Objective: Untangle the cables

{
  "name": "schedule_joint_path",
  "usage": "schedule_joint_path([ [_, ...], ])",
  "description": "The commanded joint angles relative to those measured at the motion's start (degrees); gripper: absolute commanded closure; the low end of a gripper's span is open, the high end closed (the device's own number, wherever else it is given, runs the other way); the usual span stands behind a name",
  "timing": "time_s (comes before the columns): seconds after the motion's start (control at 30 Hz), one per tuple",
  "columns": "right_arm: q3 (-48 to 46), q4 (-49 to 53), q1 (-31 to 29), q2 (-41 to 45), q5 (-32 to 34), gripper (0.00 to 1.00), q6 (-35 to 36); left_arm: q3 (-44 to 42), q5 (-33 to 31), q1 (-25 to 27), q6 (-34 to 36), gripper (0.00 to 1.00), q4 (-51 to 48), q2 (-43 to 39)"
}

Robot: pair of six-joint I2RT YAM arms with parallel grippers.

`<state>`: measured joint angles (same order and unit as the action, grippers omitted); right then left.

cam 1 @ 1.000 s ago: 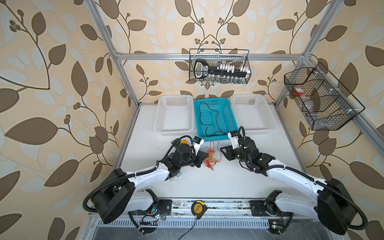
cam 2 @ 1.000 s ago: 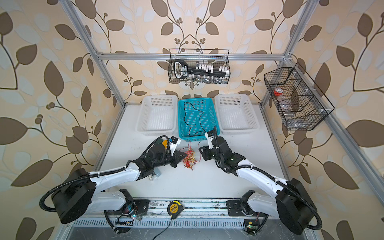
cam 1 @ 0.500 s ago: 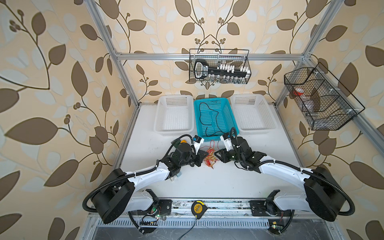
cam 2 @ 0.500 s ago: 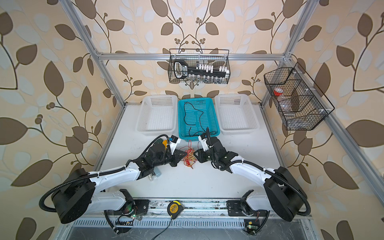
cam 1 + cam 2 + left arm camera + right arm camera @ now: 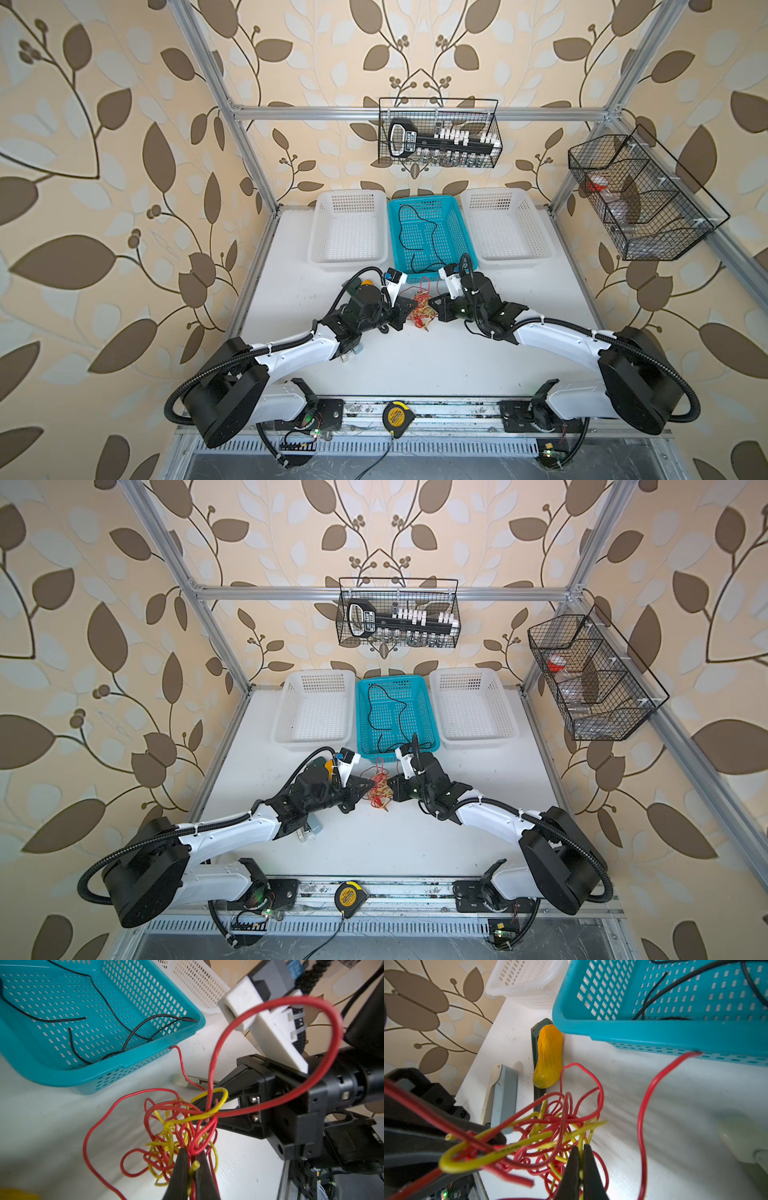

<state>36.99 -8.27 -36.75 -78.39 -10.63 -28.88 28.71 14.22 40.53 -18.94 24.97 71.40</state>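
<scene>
A tangle of red and yellow cables lies on the white table between both grippers. My left gripper is shut on a bunch of red and yellow strands at the tangle's edge. Opposite it, my right gripper is shut on a yellow cable. A big red loop arches up over the right gripper's body. One red strand runs to the teal basket's foot. A black cable lies loose inside that basket.
The teal basket stands just behind the tangle, between two white baskets. A yellow-orange lump on a dark strip and a grey stapler-like tool lie by the left arm. A tape measure sits at the front rail.
My right gripper has moved left to the tangle and shut on a yellow strand. The left gripper has kept its grip and place.
</scene>
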Motion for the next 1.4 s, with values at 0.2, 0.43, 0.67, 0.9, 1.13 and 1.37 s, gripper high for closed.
schedule_joint_path([
  [0.2, -3.42, 8.27, 6.33, 4.80, 8.58, 1.00, 2.33, -0.77, -17.97, -0.18, -5.55, 1.00, -9.49, -4.42],
  [0.43, -6.92, 12.12, 12.53, 12.31, 10.09, 1.00, 4.49, -0.89, -18.80, -0.32, -6.32, 1.00, -12.49, -4.69],
  [0.67, -9.17, 16.16, 21.19, 18.79, 10.63, 1.00, 5.74, -0.26, -21.75, -0.31, -6.94, 1.00, -16.74, -4.69],
  [0.9, -7.88, 18.49, 18.89, 24.13, 13.52, 1.00, 8.35, 0.80, -19.82, -0.37, -6.38, 1.00, -15.84, -2.52],
  [1.13, -6.60, 25.62, 27.10, 27.77, 20.42, 1.00, 9.41, 2.10, -21.53, -0.51, -7.25, 1.00, -17.54, -0.29],
  [1.37, -5.66, 28.69, 29.90, 31.45, 26.21, 1.00, 8.39, 1.88, -21.42, -1.35, -7.08, 1.00, -18.14, -0.47],
])
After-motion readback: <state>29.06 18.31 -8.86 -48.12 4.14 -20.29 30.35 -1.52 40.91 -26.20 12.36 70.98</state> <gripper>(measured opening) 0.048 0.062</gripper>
